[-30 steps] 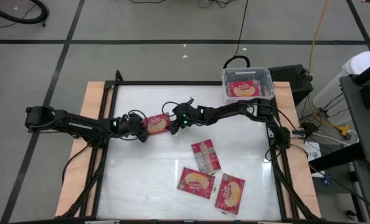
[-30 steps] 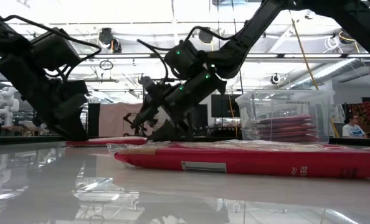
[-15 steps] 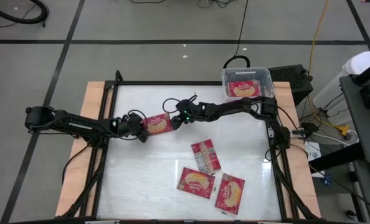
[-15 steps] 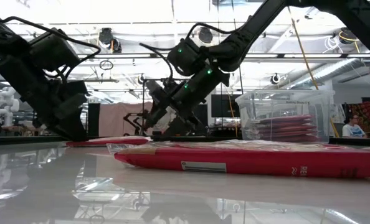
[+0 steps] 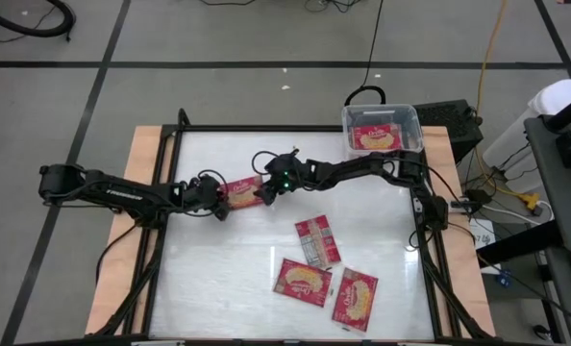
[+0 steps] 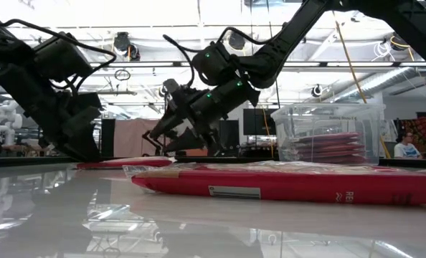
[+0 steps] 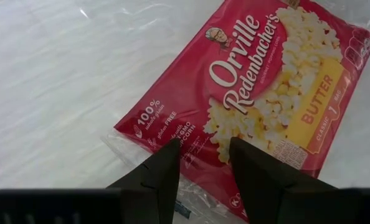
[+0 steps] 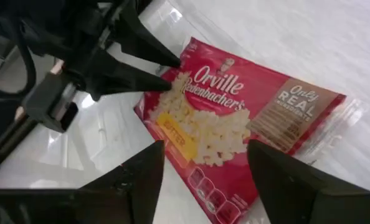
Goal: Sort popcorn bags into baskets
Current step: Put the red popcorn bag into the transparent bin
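A red popcorn bag [image 5: 244, 189] lies flat and face up on the white table between my two grippers. My left gripper [image 5: 220, 197] is partly closed on the bag's left edge, and in the left wrist view its fingertips [image 7: 172, 149] stand over the bag's [image 7: 266, 106] clear sealed edge. My right gripper [image 5: 265, 191] is open and hangs just above the bag's right end [image 8: 297, 106], slanting down toward it [image 6: 155, 143]. The clear bin [image 5: 348, 120] stands at the far right corner with red bags [image 5: 377, 137] inside. My left gripper has its partly closed fingertips at the left edge [image 7: 191, 134] of the bag, coming in low from the table's left. They touch it. The bag lies flat on the table.
Three more bags lie on the near half of the table: one with its greyish back up [image 5: 316, 240] and two face up [image 5: 303, 282] [image 5: 356, 298]. One of them fills the low view's foreground [image 6: 285, 183]. A black box [image 5: 454, 120] sits to the right of the bin.
My right gripper rose a little. The bag and my left gripper have stayed about where they were.
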Robot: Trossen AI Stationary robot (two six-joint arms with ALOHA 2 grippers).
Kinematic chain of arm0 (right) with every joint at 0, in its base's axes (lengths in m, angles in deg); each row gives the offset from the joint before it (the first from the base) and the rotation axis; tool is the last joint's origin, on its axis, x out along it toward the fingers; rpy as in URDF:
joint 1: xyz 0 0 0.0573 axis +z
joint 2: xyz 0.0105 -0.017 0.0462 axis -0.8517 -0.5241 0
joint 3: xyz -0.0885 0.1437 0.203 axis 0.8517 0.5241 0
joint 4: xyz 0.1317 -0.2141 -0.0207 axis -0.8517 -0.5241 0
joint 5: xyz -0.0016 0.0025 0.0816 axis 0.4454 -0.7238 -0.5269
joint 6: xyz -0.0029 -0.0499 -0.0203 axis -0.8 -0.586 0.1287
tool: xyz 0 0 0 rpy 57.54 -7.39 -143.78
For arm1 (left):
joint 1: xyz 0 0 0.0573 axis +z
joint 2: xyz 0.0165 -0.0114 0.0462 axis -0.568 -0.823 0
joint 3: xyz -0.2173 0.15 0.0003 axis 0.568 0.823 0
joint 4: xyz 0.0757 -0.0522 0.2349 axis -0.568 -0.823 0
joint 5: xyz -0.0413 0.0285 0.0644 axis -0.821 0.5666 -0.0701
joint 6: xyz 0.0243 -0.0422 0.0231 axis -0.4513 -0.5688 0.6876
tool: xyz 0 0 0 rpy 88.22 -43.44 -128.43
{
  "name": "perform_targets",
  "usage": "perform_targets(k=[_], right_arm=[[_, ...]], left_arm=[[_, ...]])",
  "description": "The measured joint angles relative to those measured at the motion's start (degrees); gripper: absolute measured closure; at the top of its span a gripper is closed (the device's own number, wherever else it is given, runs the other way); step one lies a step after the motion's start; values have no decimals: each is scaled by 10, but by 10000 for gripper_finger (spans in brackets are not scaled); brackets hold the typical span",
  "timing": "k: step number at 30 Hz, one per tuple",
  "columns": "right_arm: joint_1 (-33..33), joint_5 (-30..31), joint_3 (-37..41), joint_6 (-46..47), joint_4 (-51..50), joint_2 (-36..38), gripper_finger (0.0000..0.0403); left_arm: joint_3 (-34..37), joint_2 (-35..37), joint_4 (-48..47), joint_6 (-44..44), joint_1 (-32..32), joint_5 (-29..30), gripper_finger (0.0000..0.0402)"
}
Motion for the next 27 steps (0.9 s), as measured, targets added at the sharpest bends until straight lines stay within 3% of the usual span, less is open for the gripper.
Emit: perform_targets(k=[8, 20, 27], right_arm=[[-3, 47, 0, 15, -45, 0, 232], [-12, 55, 0, 35, -81, -3, 168], [-13, -9, 0, 23, -20, -27, 182]], left_arm=[[0, 0, -1, 0, 0, -1, 257], [0, 0, 11, 22, 0, -1, 257], [2, 0, 60, 38, 0, -23, 257]])
